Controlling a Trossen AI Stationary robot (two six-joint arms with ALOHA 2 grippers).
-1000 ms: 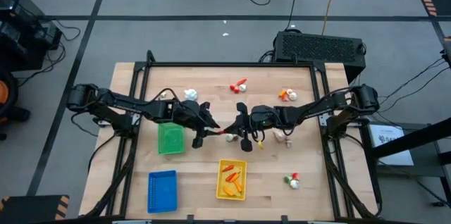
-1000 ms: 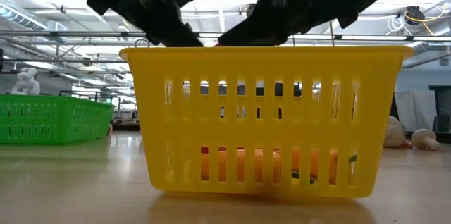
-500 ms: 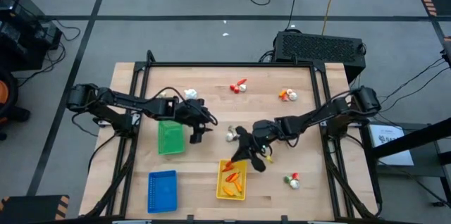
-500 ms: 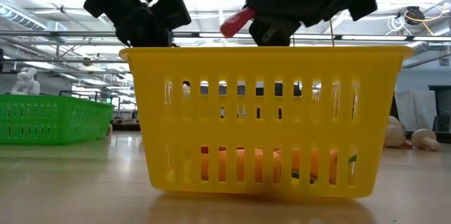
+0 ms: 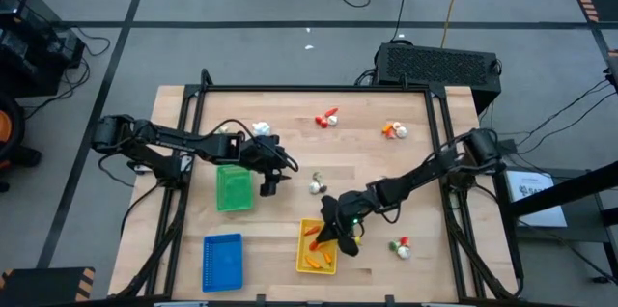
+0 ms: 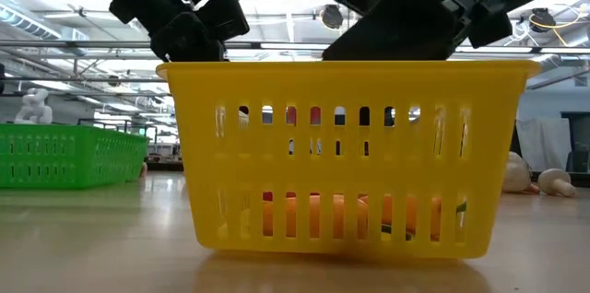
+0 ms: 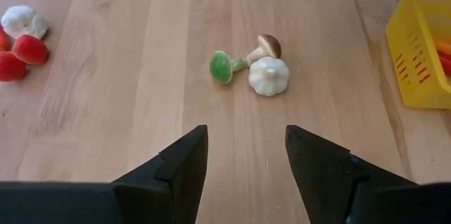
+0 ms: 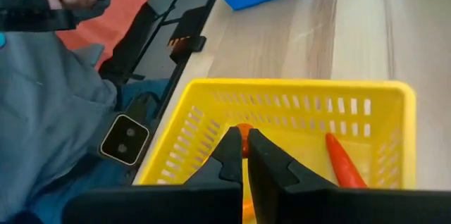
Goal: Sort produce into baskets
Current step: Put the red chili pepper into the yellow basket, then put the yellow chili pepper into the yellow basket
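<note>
- High view: we see the yellow basket (image 5: 318,246) w/ orange and red pieces in it, so sorting is part done. Green basket (image 5: 233,189) and blue basket (image 5: 222,261) look empty from here. Loose produce left on the table (image 5: 290,109): white bulb (image 5: 261,129), red-and-white bits (image 5: 328,118), an orange-and-white cluster (image 5: 393,131), a mushroom group (image 5: 317,186), one more cluster (image 5: 401,246) near the right edge. Right gripper (image 5: 340,233) sits over the yellow basket; left gripper (image 5: 269,187) is beside the green one.
- Low view: yellow basket up front, orange pieces showing thru the slots; green basket off to the side.
- Left wrist view: left fingers (image 7: 184,160) spread apart, holding nothing, aimed at the mushroom group.
- Right wrist view: right fingers (image 8: 229,155) pressed shut above the yellow basket; we can't tell if anything is pinched. A carrot (image 8: 343,160) lies inside.
- We judge well under half done.
</note>
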